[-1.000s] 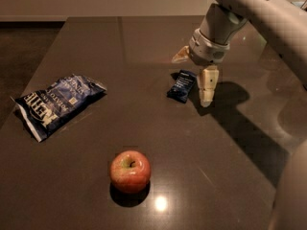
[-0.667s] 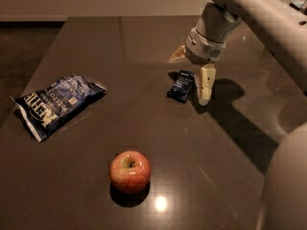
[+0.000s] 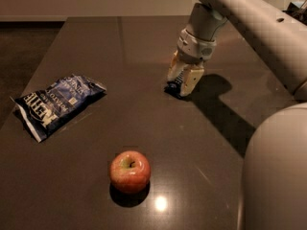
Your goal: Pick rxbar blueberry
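The rxbar blueberry [image 3: 171, 88], a small dark navy bar, lies on the dark table [image 3: 139, 42] right of centre. It is mostly hidden between my fingers, and only its lower left edge shows. My gripper [image 3: 182, 82] points down over it from the arm at the upper right. The two pale fingers are drawn close together on either side of the bar, down at the table surface.
A large crinkled blue chip bag [image 3: 57, 102] lies at the left. A red apple [image 3: 130, 170] sits at the front centre. My own body [image 3: 276, 176] fills the lower right corner. The table's left edge runs along a dark floor.
The fingers were spread wide around the bar and have now closed in on it. The gripper has dropped lower over the bar. The bag and apple have not moved.
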`<state>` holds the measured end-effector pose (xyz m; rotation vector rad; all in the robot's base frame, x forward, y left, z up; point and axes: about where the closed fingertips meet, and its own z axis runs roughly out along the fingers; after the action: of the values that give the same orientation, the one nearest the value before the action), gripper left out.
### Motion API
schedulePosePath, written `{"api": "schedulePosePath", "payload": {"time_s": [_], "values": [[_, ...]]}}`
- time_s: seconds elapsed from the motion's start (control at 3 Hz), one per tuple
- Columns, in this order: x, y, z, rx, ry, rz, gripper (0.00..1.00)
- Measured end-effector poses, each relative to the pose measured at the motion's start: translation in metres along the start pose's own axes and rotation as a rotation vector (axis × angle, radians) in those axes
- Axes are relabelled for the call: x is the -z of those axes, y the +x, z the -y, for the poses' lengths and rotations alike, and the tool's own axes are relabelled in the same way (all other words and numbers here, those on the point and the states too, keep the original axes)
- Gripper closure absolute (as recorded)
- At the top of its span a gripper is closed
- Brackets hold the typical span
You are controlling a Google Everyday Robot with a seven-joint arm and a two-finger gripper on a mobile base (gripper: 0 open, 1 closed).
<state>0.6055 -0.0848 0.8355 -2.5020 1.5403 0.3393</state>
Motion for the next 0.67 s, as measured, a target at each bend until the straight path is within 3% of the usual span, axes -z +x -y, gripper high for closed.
{"api": "schedulePosePath", "payload": {"time_s": [0.67], "values": [[0.0042, -0.0014, 0.0005, -0.01, 0.001, 0.003, 1.0]]}}
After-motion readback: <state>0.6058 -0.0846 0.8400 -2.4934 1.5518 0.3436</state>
